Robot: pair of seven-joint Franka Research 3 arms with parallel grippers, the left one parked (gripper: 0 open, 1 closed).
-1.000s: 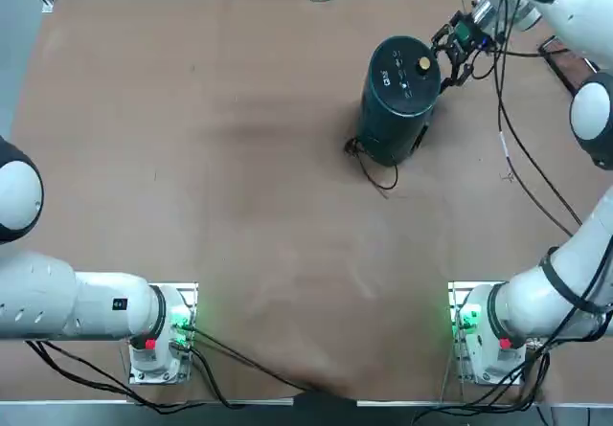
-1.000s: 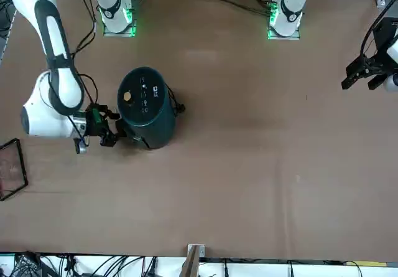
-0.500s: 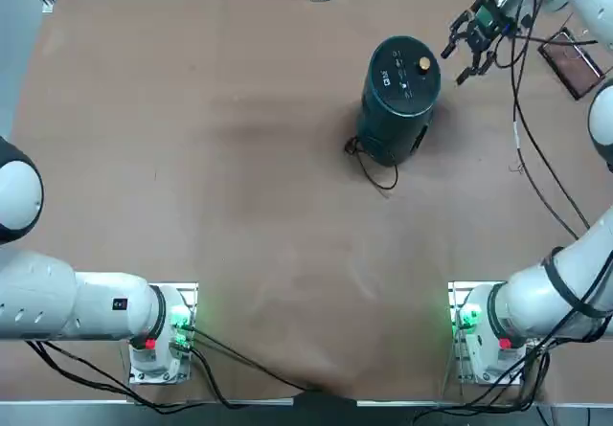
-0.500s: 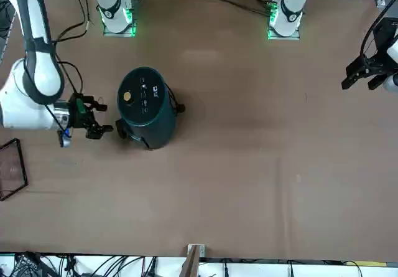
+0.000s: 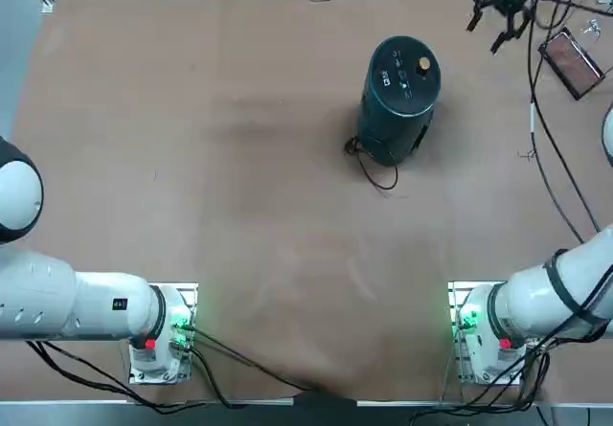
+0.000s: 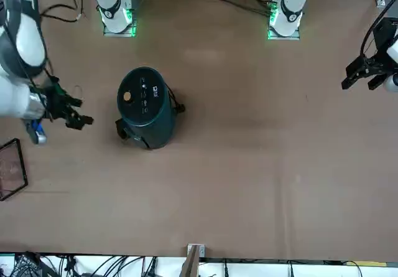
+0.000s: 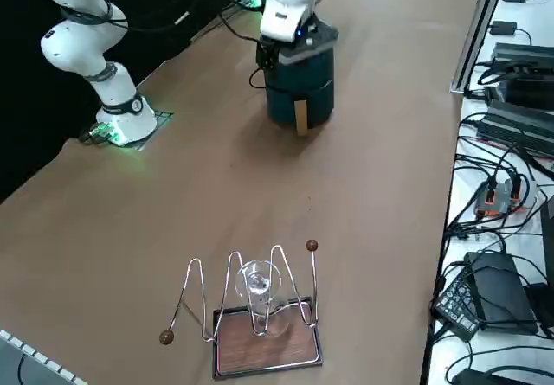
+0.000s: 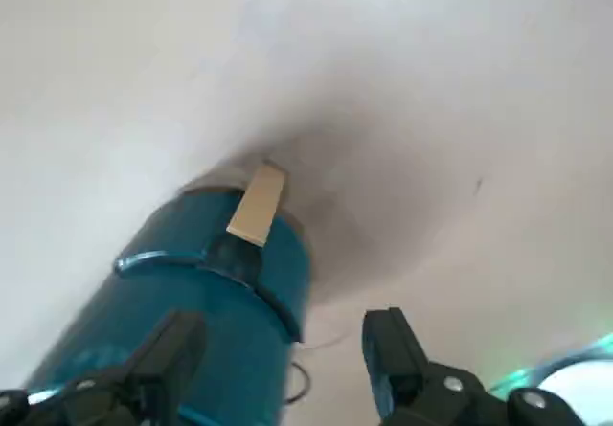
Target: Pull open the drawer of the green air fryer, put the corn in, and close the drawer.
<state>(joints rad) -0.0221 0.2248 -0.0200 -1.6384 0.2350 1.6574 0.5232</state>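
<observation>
One tool, right arm's, fingers spread, empty, now pulled well away from green air fryer after sitting beside it a second ago. Drawer looks closed, tan handle showing. No corn visible; task apparently finishing.
</observation>
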